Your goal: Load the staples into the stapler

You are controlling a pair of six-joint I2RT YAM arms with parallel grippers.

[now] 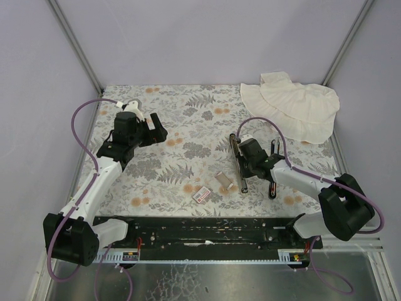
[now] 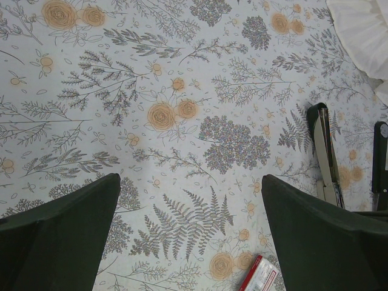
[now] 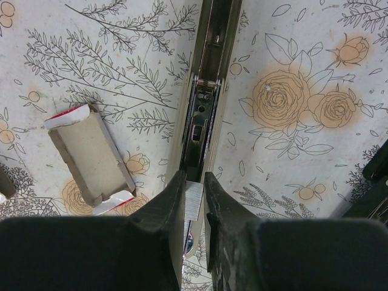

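The stapler (image 1: 238, 160) lies opened on the flowered cloth, its metal channel (image 3: 203, 109) facing up; it also shows in the left wrist view (image 2: 324, 154). My right gripper (image 3: 194, 177) hangs over the channel's near end, shut on a short silver strip of staples (image 3: 194, 203). In the top view the right gripper (image 1: 243, 175) sits right above the stapler. The empty cardboard tray (image 3: 91, 154) lies just left of it. My left gripper (image 2: 189, 182) is wide open and empty, hovering at the table's far left (image 1: 156, 130).
The white and red box sleeve (image 1: 202, 195) lies near the front, also at the bottom edge of the left wrist view (image 2: 260, 276). A black bar (image 1: 272, 179) lies right of the stapler. A white crumpled cloth (image 1: 291, 103) fills the far right corner.
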